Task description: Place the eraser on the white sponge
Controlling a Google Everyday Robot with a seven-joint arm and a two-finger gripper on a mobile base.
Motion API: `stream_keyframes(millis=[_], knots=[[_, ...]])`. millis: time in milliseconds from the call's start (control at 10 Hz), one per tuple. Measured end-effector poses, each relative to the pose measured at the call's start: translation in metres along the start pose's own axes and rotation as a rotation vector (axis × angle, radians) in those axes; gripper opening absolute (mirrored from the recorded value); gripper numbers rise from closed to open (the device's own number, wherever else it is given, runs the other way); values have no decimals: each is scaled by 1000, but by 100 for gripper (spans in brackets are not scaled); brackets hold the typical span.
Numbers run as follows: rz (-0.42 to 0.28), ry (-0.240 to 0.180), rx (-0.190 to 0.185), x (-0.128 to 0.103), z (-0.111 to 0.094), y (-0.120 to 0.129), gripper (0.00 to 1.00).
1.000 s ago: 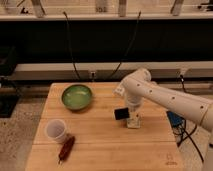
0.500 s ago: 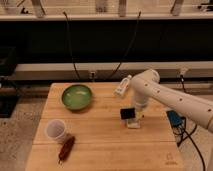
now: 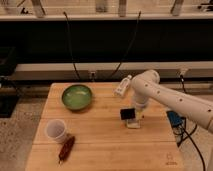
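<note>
Black eraser [image 3: 127, 114], no longer pinched in the gripper [image 3: 131, 116], has shifted right, above the white sponge [image 3: 133, 124].

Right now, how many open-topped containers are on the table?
2: green bowl at back left, white cup at front left. The gripper is releasing the eraser over the white sponge.

My gripper [image 3: 134, 116] has shifted right across the table [image 3: 100, 145], carrying the eraser [image 3: 127, 114] over the white sponge [image 3: 133, 124].
</note>
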Motion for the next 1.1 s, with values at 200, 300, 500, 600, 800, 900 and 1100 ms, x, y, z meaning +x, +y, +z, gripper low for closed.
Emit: stream_keyframes(millis=[200, 300, 500, 600, 800, 900, 1100], knots=[[0, 2, -1, -1, 0, -1, 52], [1, 1, -2, -1, 0, -1, 56], [3, 1, -4, 1, -1, 1, 59], [1, 1, -6, 1, -1, 1, 63], [2, 0, -7, 2, -1, 1, 73], [0, 0, -9, 2, -1, 1, 77], [-7, -1, -13, 3, -1, 2, 78]])
